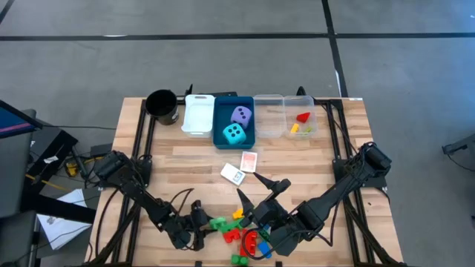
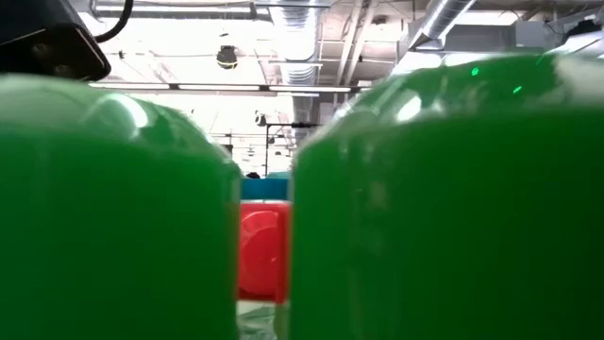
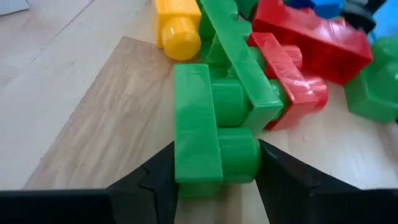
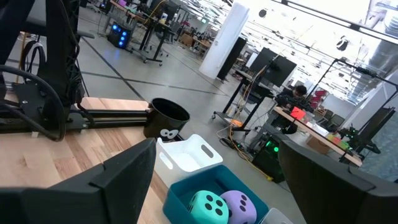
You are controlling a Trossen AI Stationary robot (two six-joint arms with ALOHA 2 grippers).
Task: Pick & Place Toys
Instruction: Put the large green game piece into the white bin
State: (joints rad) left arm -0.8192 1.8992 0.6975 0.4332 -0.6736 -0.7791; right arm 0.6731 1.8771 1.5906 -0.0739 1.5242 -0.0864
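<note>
Left gripper (image 3: pixel 214 180) low at the near table edge, fingers either side of a green brick (image 3: pixel 205 130) and touching it, brick pile (image 1: pixel 245 230) just right of it, right gripper (image 1: pixel 266 194) raised beyond the pile, jaws apart and empty, dice (image 1: pixel 237 124) far beyond in the blue tray (image 1: pixel 220 111).

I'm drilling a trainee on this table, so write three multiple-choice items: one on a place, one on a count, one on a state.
1. The two soft dice lie in:
A. blue tray
B. white tray
C. black cup

2. Card packs on the bare wood:
A. none
B. two
C. four

3. The left claw is:
A. raised, empty
B. around a green brick
C. holding a die

Key:
1 A, both dice sit in the blue tray.
2 B, two card packs lie mid-table.
3 B, the left claw flanks the green brick.
</note>
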